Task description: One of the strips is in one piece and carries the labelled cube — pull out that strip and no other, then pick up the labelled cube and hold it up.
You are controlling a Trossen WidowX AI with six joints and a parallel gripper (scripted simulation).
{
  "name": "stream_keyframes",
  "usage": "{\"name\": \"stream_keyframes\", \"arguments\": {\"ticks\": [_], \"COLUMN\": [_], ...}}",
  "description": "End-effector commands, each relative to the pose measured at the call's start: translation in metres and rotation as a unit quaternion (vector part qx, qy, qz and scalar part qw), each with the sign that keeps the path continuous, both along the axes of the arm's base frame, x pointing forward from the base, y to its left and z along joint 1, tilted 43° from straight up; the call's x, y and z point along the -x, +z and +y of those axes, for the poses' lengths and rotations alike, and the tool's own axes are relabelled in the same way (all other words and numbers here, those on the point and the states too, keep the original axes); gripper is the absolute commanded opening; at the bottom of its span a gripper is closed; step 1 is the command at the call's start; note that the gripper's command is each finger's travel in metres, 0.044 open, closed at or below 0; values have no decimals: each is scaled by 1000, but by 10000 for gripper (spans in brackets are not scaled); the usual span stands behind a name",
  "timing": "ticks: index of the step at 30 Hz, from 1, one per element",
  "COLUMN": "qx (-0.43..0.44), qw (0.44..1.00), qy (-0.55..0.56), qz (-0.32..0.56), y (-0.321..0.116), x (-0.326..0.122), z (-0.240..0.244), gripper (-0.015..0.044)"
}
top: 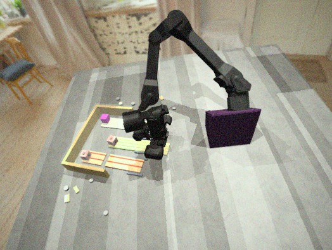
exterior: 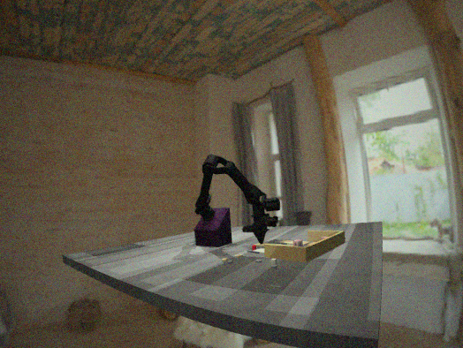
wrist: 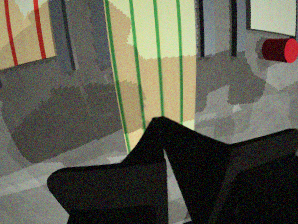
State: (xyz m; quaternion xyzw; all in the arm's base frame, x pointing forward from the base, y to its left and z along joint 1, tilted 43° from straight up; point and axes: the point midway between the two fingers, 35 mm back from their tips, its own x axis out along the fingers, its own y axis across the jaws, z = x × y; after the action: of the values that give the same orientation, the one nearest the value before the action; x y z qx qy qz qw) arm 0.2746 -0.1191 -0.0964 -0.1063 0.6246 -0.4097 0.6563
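Observation:
The green-lined strip [top: 130, 144] [wrist: 170, 75] looks unbroken where visible; the arm hides part of it in the top view. A pink cube with a faint mark [top: 111, 140] is at its far end. The red-lined strip is in two pieces, a short one [top: 98, 159] with another marked pink cube [top: 85, 155] and a longer one [top: 124, 163] [wrist: 25, 30], with a gap between. A pale strip [top: 112, 123] [wrist: 272, 17] is partly hidden and has a plain magenta cube [top: 105, 118] at its far end. My gripper [exterior: 261, 242] [wrist: 158, 121] is shut on the green-lined strip's near end and is pulling the strip out.
A yellow three-sided wall [top: 77, 136] [exterior: 284, 253] stands around the strips' far ends. Low dark rails [top: 134, 174] [wrist: 234, 30] flank the strips. A red cylinder [exterior: 254, 247] [wrist: 280, 50] lies by the pale strip's near end. A purple block [top: 232, 128] [exterior: 214, 230] stands by the arm's base.

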Motion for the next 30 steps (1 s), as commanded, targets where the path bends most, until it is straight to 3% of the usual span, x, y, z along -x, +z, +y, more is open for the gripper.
{"name": "stream_keyframes", "arguments": {"ticks": [1,30], "qx": [-5,-5], "qw": [1000,1000], "qy": [-4,-4], "qz": [9,10], "y": [-4,-13], "x": [13,52], "z": [2,19], "gripper": [0,0]}}
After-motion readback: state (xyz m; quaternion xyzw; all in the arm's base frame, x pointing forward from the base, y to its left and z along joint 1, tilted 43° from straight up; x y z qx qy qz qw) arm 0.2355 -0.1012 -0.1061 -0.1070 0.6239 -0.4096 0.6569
